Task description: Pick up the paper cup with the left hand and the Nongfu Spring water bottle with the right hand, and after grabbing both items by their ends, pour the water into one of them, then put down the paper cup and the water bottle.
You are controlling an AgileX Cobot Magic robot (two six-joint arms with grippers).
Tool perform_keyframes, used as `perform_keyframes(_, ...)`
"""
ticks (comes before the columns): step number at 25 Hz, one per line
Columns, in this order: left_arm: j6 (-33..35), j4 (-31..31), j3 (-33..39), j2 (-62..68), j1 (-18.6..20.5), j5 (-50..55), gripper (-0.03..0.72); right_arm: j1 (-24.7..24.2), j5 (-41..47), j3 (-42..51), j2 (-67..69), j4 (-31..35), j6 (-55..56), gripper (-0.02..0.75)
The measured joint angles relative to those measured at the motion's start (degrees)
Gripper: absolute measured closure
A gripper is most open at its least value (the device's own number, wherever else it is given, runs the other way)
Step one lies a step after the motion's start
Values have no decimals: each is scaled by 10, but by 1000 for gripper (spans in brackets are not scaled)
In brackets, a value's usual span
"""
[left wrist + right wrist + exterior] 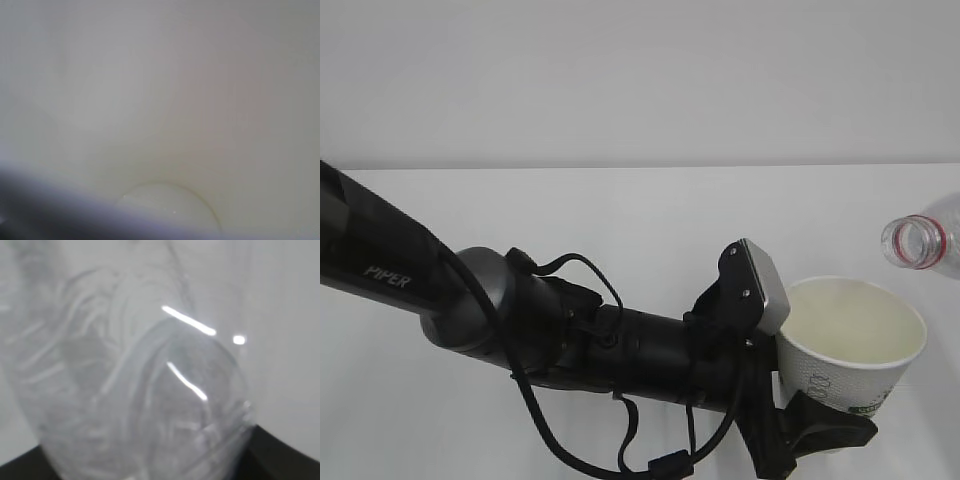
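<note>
From the exterior view, we see the left hand (800,425) reaching across the white table (620,220) with its jaws clamped around the lower wall of the paper cup (850,345), which sits upright and lifted near the right side of the picture. The cup's cream inside faces us; we cannot tell whether any water lies in it. At the right edge, the open mouth of the Nongfu Spring water bottle (923,240), with its red neck ring, tilts toward the cup from above and to the right, near the rim but apart from it. The right hand itself is outside this view.

The only writing we can read is "PIPER" on the arm; the cup's grey print and green marks are too small to read, and no bottle label shows.

In the left wrist view, we see only the blurred cream interior of the cup, with its round bottom low in the picture.

In the right wrist view, the clear ribbed bottle fills the picture, with dark jaw surfaces at the bottom corners, so we judge the right jaws grasp the bottle.

Our worry: the bottle mouth stands to the side of the cup rim, so tipping further from here could send water onto the table or onto the left hand. A squeezed cup wall could also buckle.
</note>
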Motion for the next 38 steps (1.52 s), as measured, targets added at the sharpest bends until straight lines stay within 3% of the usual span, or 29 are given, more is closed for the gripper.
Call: perform_keyframes(38,-1,0,0,0,0,0,171,0,-24,0,0,0,-64,292)
